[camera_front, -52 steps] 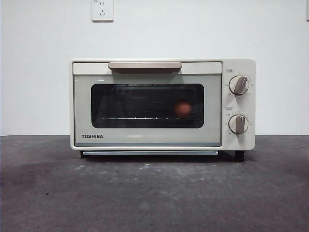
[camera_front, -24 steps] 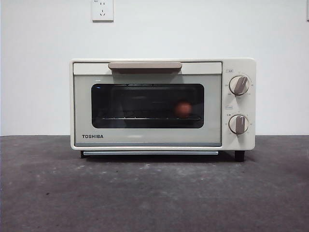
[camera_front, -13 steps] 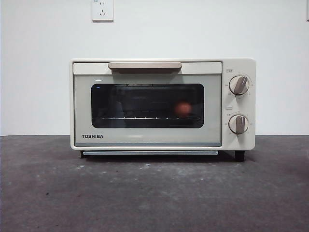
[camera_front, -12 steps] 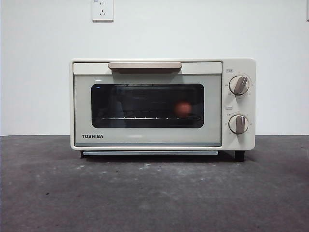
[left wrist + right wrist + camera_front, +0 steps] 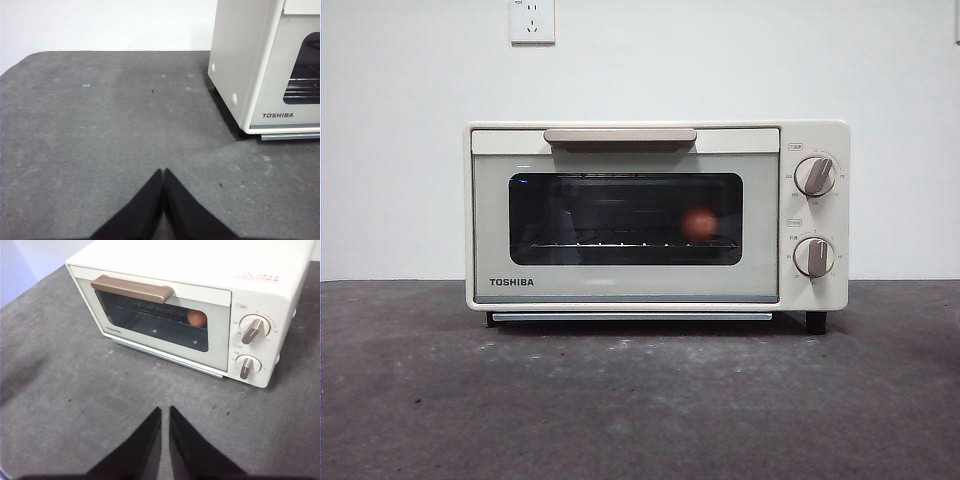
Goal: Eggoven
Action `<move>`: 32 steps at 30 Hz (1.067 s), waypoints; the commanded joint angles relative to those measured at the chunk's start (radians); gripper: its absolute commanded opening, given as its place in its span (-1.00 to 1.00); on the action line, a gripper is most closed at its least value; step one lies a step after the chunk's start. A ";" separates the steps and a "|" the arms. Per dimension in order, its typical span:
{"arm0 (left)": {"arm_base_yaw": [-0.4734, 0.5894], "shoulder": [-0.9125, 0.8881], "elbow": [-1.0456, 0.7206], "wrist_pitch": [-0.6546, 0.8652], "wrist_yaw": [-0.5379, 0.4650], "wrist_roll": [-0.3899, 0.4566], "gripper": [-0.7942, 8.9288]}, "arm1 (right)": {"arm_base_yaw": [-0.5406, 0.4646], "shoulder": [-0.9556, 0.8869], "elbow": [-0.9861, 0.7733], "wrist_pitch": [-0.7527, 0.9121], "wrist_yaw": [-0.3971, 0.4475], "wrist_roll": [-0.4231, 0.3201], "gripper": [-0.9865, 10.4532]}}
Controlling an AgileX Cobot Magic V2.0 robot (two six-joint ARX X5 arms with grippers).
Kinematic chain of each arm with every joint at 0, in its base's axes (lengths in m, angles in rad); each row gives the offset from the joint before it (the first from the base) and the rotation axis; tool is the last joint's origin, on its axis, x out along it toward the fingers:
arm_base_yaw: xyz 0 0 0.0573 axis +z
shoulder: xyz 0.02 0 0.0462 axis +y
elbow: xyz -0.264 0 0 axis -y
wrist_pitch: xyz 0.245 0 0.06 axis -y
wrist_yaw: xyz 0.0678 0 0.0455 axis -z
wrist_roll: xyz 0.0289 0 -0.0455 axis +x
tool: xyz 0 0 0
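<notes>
The cream TOSHIBA oven [image 5: 657,215] stands at the middle of the table with its door closed. Behind the dark glass, the reddish-brown egg [image 5: 698,224] rests on the wire rack toward the right side; it also shows through the window in the right wrist view as the egg [image 5: 197,318]. My left gripper [image 5: 163,172] is shut and empty over bare table, off the oven's [image 5: 260,65] left corner. In front of the oven [image 5: 200,300], back from the door, my right gripper [image 5: 165,411] is shut and holds nothing. Neither arm shows in the front view.
The tan handle [image 5: 620,135] runs along the door's top edge and two knobs [image 5: 814,176] sit on the right panel. A dark grey mat [image 5: 640,400] covers the table. A white wall with a socket [image 5: 532,20] stands behind.
</notes>
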 commanded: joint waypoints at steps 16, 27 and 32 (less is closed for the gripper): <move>0.002 -0.002 -0.027 -0.003 0.002 -0.008 -0.82 | -0.564 -0.221 -0.163 0.182 -0.040 -0.148 -0.82; 0.002 -0.002 -0.027 -0.003 0.002 -0.008 -0.82 | -0.717 -0.465 -0.613 0.586 -0.064 -0.154 -0.82; 0.002 -0.002 -0.027 -0.003 0.002 -0.008 -0.82 | -0.717 -0.539 -0.742 0.596 -0.061 -0.154 -0.82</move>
